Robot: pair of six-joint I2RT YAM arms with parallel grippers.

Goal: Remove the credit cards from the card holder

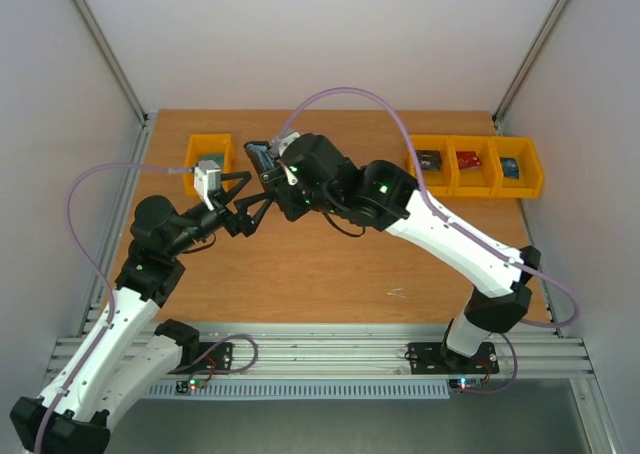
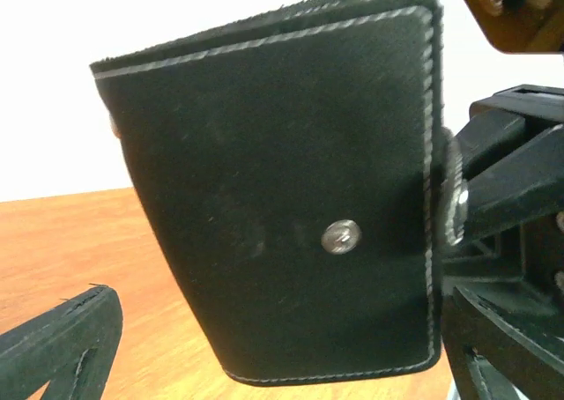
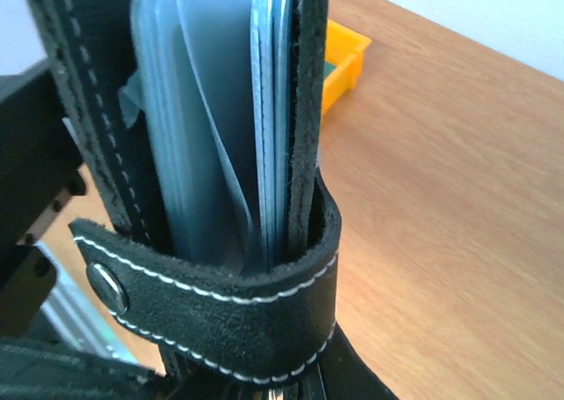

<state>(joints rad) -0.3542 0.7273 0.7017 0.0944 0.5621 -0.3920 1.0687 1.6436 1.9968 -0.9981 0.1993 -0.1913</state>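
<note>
Nearest the arm bases, the wooden bench [image 1: 330, 264] lies bare brown. Above its left-middle part the left end effector [image 1: 255, 192] is spread wide and grips nothing. In its wrist view one black finger [image 2: 62, 338] shows at the lower left, apart from the wallet.

Just beyond it, the small black rectangular folding card holder [image 1: 262, 156] is lifted off the bench. It is clamped along one edge by the right end effector [image 1: 270, 171], whose jaws are closed on it. The left wrist view shows the white-stitched outer face of the card holder [image 2: 282, 206] with a round metal snap [image 2: 340, 237].

The right wrist view looks at its edge. The blue-grey inner pockets [image 3: 203, 127] are packed between the two covers, and the small black closing tab [image 3: 220, 303] is wrapped across them. Thin pale edges sit among the pockets, but the credit cards cannot be told apart there.

Along the far edge of the bench, a single yellow plastic bin [image 1: 192, 159] sits on the left. A row of three yellow plastic bins [image 1: 490, 164] sits on the right, each with a small item inside.
</note>
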